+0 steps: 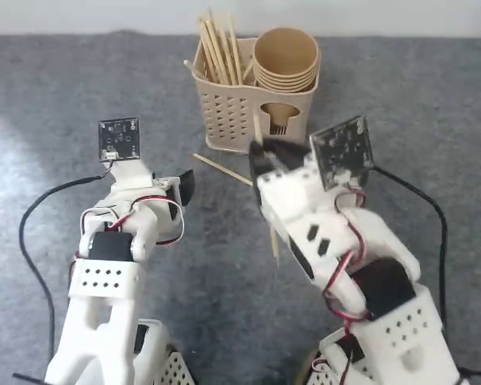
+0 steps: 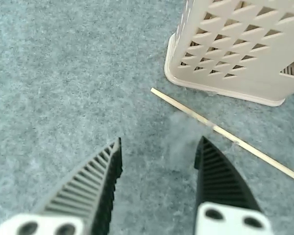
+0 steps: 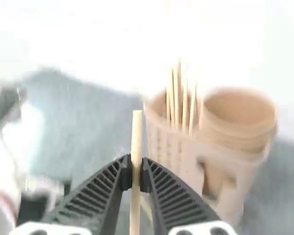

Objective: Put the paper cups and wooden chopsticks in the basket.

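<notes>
now right tool (image 3: 135, 169) pinching chopstick (image 3: 136, 128), left tool (image 2: 160, 142) agape

far across the grey tabletop (image 1: 48, 96): beige basket (image 1: 224, 120), wooden chopsticks (image 1: 218, 48) upright in one compartment, stacked paper cups (image 1: 285, 56) in the other. just in front, loose chopstick (image 1: 223, 169) flat on the surface. right hand (image 1: 272, 160) near the basket, gripped chopstick (image 1: 274, 241) poking out beneath. left hand (image 1: 184, 186) near the loose chopstick's end.

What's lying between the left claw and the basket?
A single wooden chopstick lies on the grey mat between the left gripper and the basket, as the left wrist view shows.
</notes>
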You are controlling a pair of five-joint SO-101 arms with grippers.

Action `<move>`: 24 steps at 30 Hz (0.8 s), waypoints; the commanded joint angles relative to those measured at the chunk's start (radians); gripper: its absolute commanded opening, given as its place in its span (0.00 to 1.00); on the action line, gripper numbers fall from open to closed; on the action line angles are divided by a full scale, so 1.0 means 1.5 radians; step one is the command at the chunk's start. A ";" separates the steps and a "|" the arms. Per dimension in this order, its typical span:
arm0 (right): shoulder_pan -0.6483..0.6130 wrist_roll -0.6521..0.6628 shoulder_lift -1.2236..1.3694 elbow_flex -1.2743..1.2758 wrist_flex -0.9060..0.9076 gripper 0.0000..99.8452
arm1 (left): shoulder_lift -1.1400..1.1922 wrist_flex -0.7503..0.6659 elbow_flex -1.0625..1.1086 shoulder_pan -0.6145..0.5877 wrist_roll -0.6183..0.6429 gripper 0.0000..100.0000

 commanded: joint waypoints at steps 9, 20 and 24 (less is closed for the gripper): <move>0.082 0.012 0.284 -0.214 -0.423 0.01 | 0.019 -0.027 -0.009 -0.002 0.013 0.23; 0.091 0.016 0.681 -0.632 -0.527 0.01 | 0.303 -0.087 -0.121 -0.007 0.009 0.23; 0.105 0.016 0.778 -0.708 -0.503 0.01 | 0.308 -0.087 -0.125 -0.007 0.010 0.23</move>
